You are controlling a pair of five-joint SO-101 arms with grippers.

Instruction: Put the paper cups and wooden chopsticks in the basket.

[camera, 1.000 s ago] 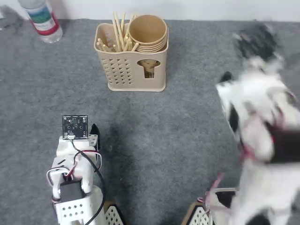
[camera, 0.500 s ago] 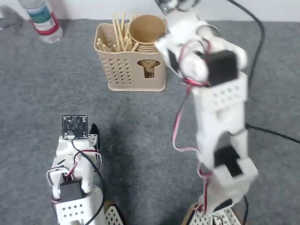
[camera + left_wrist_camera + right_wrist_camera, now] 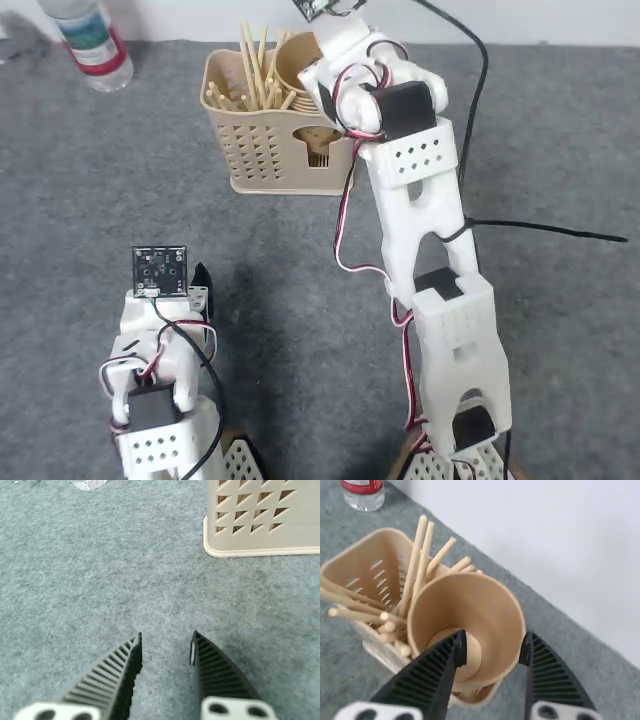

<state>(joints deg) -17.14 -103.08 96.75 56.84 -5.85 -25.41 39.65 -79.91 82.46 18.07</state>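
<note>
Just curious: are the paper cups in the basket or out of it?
In: the stacked paper cups sit inside the basket, beside the chopsticks.

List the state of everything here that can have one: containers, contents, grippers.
basket, upright, holding cups and chopsticks
cups, stacked one in another, standing in the basket, top one empty
chopsticks, standing on end in the basket beside the cups, leaning at different angles
bottle, standing, apart from the basket
left gripper, open, holding nothing
right gripper, open, over the top cup, holding nothing
</note>
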